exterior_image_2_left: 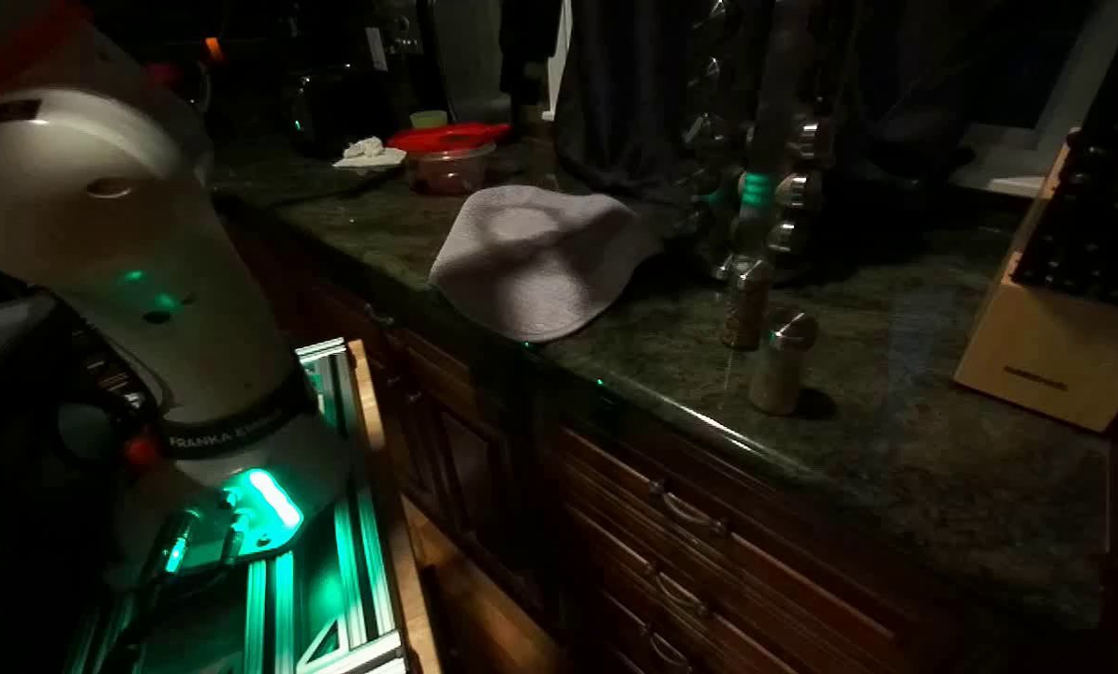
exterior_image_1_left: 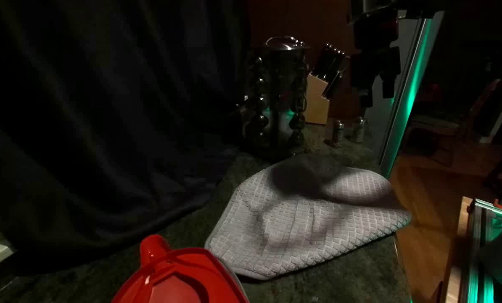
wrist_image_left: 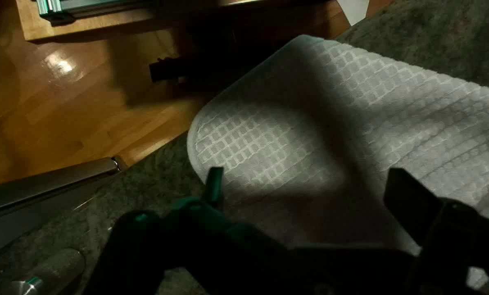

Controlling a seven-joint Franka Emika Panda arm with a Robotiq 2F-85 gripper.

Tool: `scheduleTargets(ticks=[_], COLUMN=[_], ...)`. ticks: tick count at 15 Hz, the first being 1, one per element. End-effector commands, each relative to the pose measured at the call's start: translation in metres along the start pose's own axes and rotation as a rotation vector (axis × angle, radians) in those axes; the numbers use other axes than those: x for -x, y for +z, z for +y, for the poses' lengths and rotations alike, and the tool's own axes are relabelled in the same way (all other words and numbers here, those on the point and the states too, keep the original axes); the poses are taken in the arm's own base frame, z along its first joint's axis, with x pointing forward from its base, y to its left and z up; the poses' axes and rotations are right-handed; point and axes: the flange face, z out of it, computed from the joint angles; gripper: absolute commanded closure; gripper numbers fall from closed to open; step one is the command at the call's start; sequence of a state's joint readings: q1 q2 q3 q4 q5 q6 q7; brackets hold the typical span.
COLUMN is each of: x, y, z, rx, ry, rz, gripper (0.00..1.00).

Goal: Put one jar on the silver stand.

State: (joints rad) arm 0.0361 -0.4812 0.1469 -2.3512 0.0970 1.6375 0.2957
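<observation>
The silver stand [exterior_image_1_left: 285,43] is a tall tiered rack of small jars with a shiny top. It stands at the back of the counter, and its lower part shows in an exterior view [exterior_image_2_left: 756,192]. Two loose jars with metal caps stand upright near it: one with brownish contents [exterior_image_1_left: 338,135] [exterior_image_2_left: 744,309] and one paler [exterior_image_1_left: 359,130] [exterior_image_2_left: 779,370]. One jar also shows at the lower left of the wrist view [wrist_image_left: 60,268]. My gripper [exterior_image_1_left: 377,96] is open and empty, raised above the counter. In the wrist view its spread fingers [wrist_image_left: 306,180] appear over the grey cloth.
A grey cloth [exterior_image_1_left: 293,227] [exterior_image_2_left: 540,271] lies on the counter before the stand. A knife block [exterior_image_1_left: 317,103] [exterior_image_2_left: 1046,370] stands beside the stand. A red-lidded container [exterior_image_1_left: 183,273] [exterior_image_2_left: 451,154] is across the cloth. A dark curtain [exterior_image_1_left: 108,126] hangs beside the counter. The scene is dim.
</observation>
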Motion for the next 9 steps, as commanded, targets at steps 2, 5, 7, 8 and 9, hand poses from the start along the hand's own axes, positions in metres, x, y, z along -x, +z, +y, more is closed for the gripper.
scheduleTargets(ticks=[2, 5, 7, 8, 9], x=[0.000, 0.000, -0.002, -0.008, -0.013], y=[0.000, 0.000, -0.001, -0.001, 0.000], z=[0.000, 0.000, 0.003, 0.009, 0.016], rx=[0.000, 0.000, -0.002, 0.004, 0.006], ry=[0.000, 0.000, 0.012, 0.031, 0.054], rz=[-0.001, -0.001, 0.001, 0.004, 0.015], gripper=[0.00, 0.00, 0.00, 0.00, 0.00])
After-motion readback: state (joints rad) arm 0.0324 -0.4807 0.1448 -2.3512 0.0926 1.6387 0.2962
